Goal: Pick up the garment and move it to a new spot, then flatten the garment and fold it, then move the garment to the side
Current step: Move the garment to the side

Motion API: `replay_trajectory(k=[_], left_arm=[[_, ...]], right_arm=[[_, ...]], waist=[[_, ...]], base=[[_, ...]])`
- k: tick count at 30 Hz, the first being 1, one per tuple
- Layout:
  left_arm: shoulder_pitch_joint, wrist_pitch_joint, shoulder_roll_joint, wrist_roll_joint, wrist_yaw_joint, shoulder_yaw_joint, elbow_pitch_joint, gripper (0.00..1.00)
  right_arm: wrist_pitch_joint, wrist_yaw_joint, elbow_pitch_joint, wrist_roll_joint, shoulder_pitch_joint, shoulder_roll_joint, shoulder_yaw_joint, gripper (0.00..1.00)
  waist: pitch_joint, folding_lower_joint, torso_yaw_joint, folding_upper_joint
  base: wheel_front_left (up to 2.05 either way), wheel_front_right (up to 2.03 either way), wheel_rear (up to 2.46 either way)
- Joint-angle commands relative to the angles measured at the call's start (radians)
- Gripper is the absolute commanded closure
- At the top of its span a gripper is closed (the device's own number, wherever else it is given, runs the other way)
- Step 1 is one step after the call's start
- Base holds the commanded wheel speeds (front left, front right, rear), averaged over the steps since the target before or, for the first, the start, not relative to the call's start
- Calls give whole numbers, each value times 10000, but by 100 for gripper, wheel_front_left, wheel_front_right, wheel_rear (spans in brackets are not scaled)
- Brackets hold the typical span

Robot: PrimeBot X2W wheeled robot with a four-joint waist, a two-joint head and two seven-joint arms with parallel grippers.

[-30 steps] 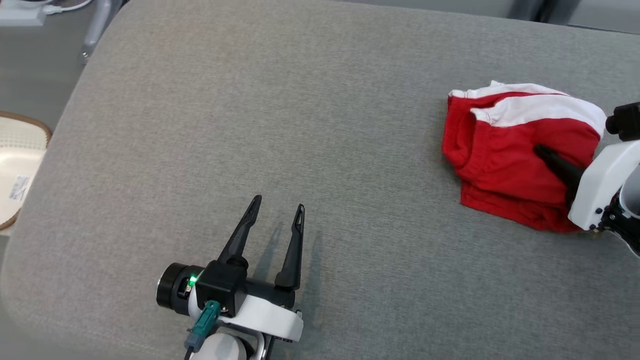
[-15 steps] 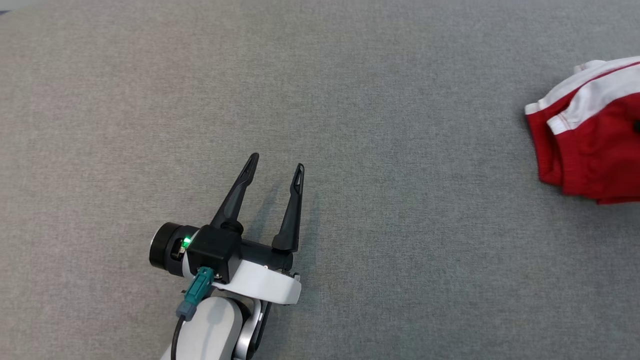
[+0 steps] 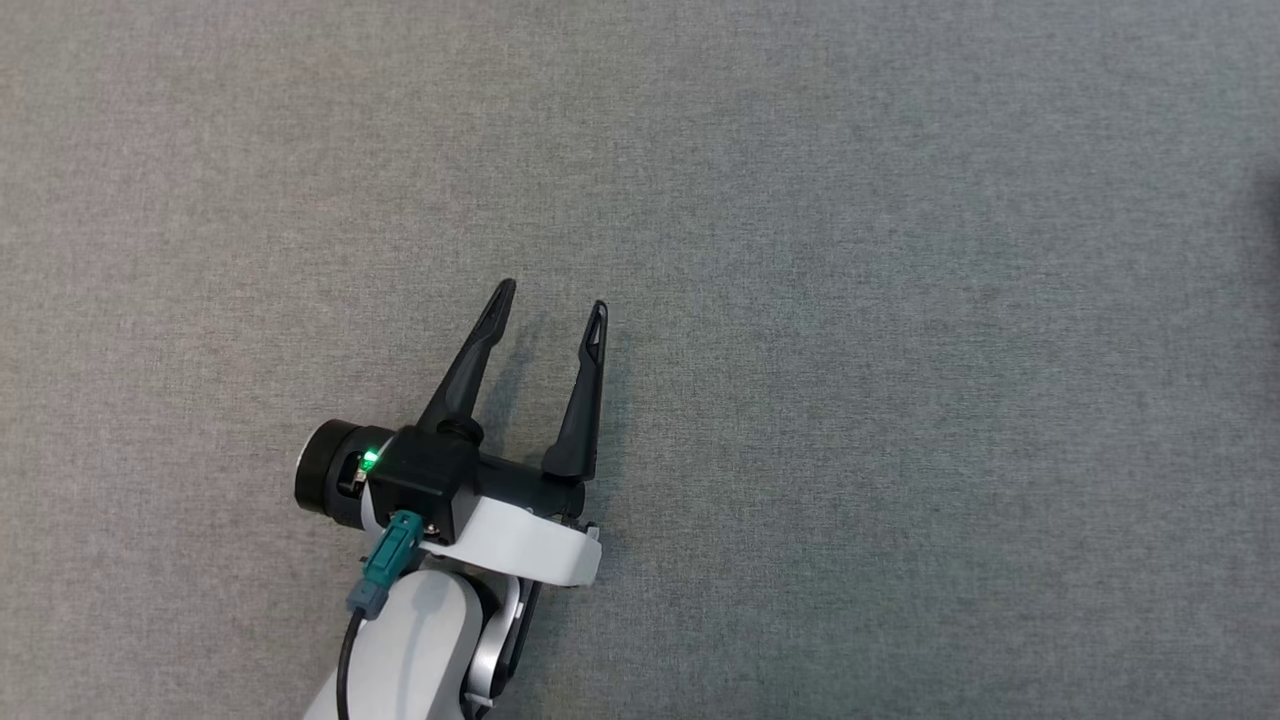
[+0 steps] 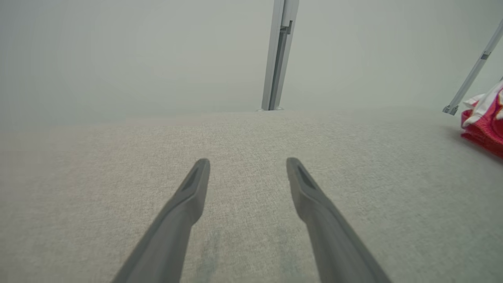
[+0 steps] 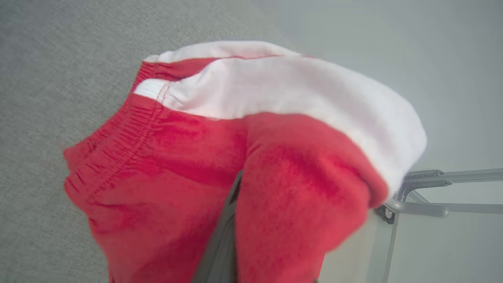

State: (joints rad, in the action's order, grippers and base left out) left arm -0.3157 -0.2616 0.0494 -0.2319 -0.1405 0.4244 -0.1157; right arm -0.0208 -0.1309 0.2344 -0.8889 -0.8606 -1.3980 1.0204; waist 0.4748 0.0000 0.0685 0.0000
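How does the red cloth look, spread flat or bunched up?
Bunched up. The red garment sits in puffy folds, white band curled over, pinched in the shut right claw.

Garment (image 5: 188, 157): red soft cloth w/ broad white band along top, gathered elastic hem at left. Bunched, doubled over in thick folds, not flat. Seen from left wrist at far rt side of grey worktop (image 4: 251, 204).

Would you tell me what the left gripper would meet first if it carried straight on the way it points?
Nothing on the grey surface lies ahead of the left gripper; the red garment sits off right. Depth is unclear.
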Motion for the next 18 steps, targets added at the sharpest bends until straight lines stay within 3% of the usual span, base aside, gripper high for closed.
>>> replay_trajectory(k=[1, 12, 17, 18], left_arm=[[-174, -42, 35, 18, 72, -42, -44, 0], [-507, -42, 34, -76, -17, 101, 120, 0], [-666, -42, 37, -121, -85, 182, 123, 0], [-693, -42, 35, -134, -92, 193, 121, 0]], right_arm=[[108, 3, 192, 115, 95, -145, 50, 100], [433, 4, 2357, 2055, 97, -437, 371, 100], [745, 4, 3103, 2836, -184, -102, 193, 100], [769, 4, 3252, 2939, -232, 1, 139, 94]], waist=[[125, 0, 105, 0], [975, 0, 563, 0], [1290, 0, 710, 0], [1320, 0, 727, 0]], base=[[0, 0, 0], [0, 0, 0], [0, 0, 0], [0, 0, 0]])
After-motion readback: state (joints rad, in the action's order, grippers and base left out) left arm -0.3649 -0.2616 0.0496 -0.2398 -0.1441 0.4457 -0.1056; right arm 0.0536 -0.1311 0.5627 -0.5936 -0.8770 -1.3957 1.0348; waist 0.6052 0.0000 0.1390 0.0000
